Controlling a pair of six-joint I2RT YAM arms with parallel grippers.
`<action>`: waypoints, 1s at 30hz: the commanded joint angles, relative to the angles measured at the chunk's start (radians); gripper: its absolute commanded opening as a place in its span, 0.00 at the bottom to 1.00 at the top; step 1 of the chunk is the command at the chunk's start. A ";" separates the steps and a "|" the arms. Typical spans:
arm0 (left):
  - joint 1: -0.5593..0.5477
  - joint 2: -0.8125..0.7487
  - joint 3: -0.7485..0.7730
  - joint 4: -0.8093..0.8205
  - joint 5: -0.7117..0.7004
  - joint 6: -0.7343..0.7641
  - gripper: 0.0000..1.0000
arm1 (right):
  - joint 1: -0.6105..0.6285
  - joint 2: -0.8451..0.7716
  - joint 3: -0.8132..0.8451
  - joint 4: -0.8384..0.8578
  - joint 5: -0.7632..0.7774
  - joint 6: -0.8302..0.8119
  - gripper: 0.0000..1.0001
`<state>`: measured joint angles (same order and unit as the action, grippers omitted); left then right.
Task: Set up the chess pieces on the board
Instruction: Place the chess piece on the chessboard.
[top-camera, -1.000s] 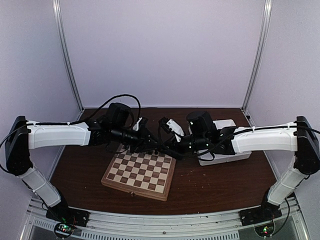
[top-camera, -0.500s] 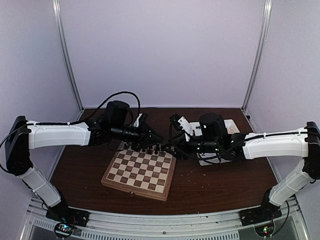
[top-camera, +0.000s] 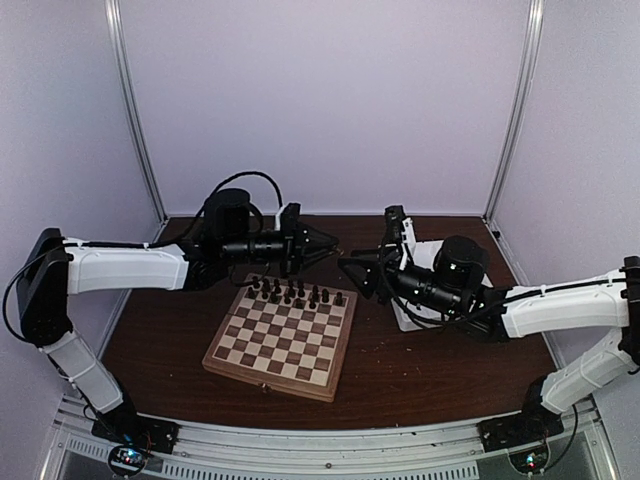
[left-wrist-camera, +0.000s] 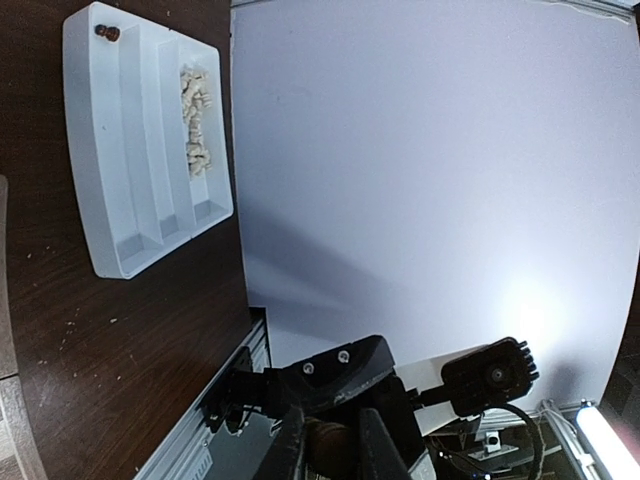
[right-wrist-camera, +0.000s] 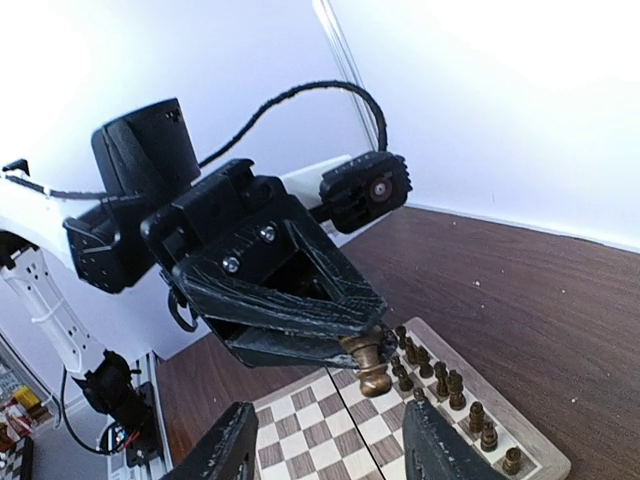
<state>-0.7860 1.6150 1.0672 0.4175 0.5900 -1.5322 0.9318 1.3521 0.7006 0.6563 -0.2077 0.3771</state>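
Note:
The board (top-camera: 281, 346) lies in the middle of the table, with dark chess pieces (top-camera: 296, 293) standing in its far rows. Above its far right corner my left gripper (top-camera: 327, 243) is shut on a dark brown chess piece (right-wrist-camera: 369, 364), which hangs from the jaw tips head down. That same piece (left-wrist-camera: 326, 449) sits between the left fingers (left-wrist-camera: 290, 452) in the left wrist view. My right gripper (top-camera: 349, 271) faces it from the right, open and holding nothing. In the right wrist view its wide-apart fingers (right-wrist-camera: 238, 448) frame the board (right-wrist-camera: 300, 425) and the rows of pieces (right-wrist-camera: 447, 384).
The white compartment tray (top-camera: 412, 318) stands right of the board, partly under the right arm. In the left wrist view the tray (left-wrist-camera: 110, 160) holds pale cream pieces (left-wrist-camera: 196, 120) in one compartment and one dark piece (left-wrist-camera: 105, 33) in a corner. White walls stand behind and on both sides.
The two grippers met over the board's far edge, then the right gripper opened and drew back to the right. The left gripper rose and turned rightward, still shut on the dark piece.

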 joint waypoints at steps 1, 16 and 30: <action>0.008 0.037 0.057 0.167 0.018 -0.106 0.13 | 0.007 0.007 0.007 0.173 0.056 0.046 0.53; 0.009 0.045 0.062 0.218 0.032 -0.168 0.13 | -0.035 0.060 0.038 0.210 0.078 0.084 0.54; 0.008 0.048 0.046 0.264 0.044 -0.206 0.14 | -0.081 0.163 0.096 0.326 -0.079 0.180 0.27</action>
<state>-0.7803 1.6554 1.1057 0.5991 0.6113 -1.7229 0.8566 1.5093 0.7719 0.9268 -0.2462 0.5304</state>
